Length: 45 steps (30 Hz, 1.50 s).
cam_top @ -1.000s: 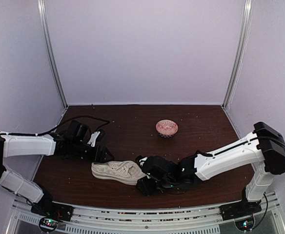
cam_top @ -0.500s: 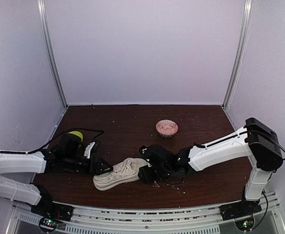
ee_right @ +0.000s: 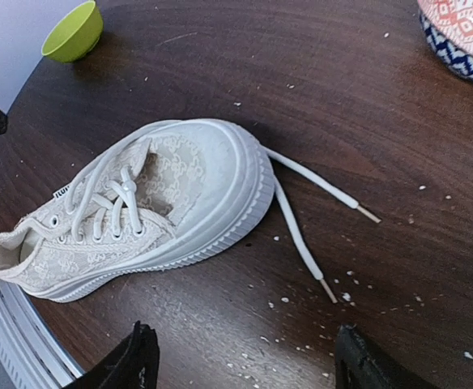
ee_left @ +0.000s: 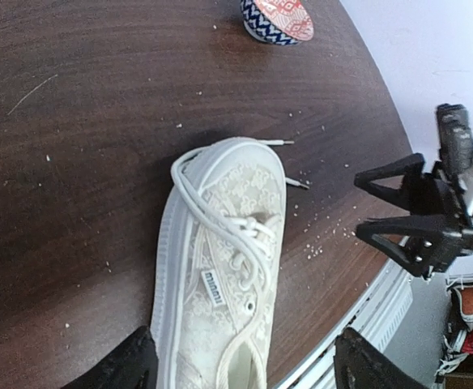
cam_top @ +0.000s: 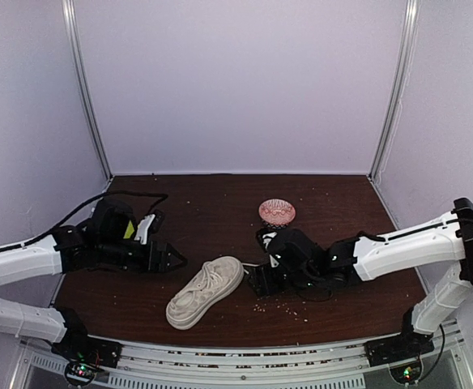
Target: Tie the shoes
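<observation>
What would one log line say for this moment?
sneaker: laces untied | left hand: open, empty | right hand: open, empty

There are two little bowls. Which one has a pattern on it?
The orange-red bowl with the blue-and-white band round its side, standing past the toe of the shoe. The other bowl is plain lime green with no pattern.

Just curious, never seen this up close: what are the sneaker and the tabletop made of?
The sneaker looks like cream patterned canvas, matte and woven, on a smooth pale sole, probably rubber. The tabletop looks like dark wood or wood-look laminate: grain streaks, slight sheen.
</observation>
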Available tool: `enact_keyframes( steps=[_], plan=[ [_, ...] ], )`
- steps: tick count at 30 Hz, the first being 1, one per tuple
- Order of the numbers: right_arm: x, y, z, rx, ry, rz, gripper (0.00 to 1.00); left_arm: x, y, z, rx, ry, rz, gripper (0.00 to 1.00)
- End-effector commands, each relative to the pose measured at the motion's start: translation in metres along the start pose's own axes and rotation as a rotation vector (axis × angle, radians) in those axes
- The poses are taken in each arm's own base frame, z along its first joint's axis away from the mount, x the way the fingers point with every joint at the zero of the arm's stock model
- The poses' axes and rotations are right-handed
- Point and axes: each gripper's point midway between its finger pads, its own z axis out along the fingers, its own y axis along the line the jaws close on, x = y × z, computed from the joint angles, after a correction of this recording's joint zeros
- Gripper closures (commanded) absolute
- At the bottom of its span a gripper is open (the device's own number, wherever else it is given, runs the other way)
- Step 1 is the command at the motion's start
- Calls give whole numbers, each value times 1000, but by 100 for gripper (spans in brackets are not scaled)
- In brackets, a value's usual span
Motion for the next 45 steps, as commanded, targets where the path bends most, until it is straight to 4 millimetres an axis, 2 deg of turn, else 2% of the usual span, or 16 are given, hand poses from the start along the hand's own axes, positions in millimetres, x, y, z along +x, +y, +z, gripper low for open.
enact_keyframes(
  steps=[1, 6, 12, 21, 30, 34, 37, 40, 45],
  plan=[
    [-8, -28, -23, 89, -83, 70, 23, -13, 2, 20, -94, 24, 39, 25],
    [-11, -44, -40, 116, -158, 153, 20, -17, -4, 46, -137, 63, 61, 28],
    [-10, -54, -48, 141, -188, 177, 20, -10, 7, 70, -181, 99, 46, 31],
    [-4, -61, -46, 175, -172, 147, 20, -12, -9, 99, -92, 102, 24, 36],
    [-2, -60, -41, 170, -166, 149, 20, -4, -5, 119, -120, 149, 33, 38],
    [-1, -59, -39, 169, -162, 149, 20, -8, -1, 119, -159, 130, 41, 50],
    [-1, -60, -41, 170, -164, 151, 20, -15, -5, 116, -153, 98, 55, 65],
    [-5, -58, -43, 160, -174, 150, 20, -24, -19, 112, -88, 56, 71, 81],
    [-16, -50, -49, 136, -196, 101, 17, -31, -46, 99, 56, -3, 122, 99]
  ],
)
